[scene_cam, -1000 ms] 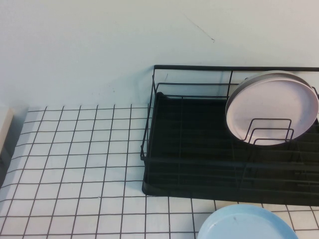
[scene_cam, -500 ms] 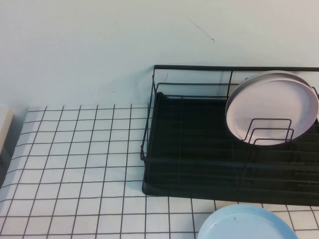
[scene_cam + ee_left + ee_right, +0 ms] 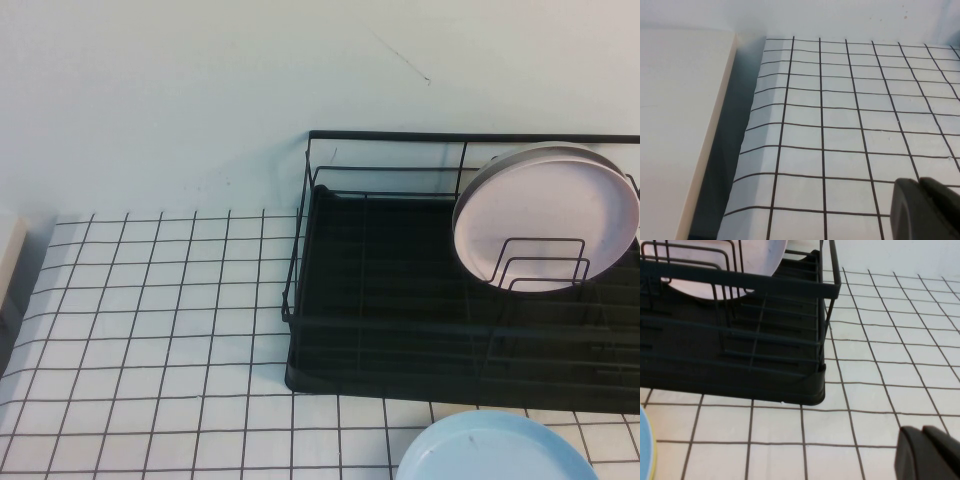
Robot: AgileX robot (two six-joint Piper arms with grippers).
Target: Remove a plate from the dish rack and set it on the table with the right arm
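The pale pink plate (image 3: 545,215) stands upright between wire dividers at the right end of the black dish rack (image 3: 380,310). It also shows in the right wrist view (image 3: 715,270), behind the rack's wires (image 3: 765,355). My right gripper (image 3: 922,432) is shut and empty over the gridded table (image 3: 875,385), beside the rack's corner and apart from it. My left gripper (image 3: 920,184) is shut and empty above the table (image 3: 840,125), far from the rack. Neither gripper shows in the high view.
A light blue plate (image 3: 495,450) lies on the table in front of the rack; its edge shows in the right wrist view (image 3: 645,450). A cream slab (image 3: 675,125) lies past the table's left edge, with a dark gap between.
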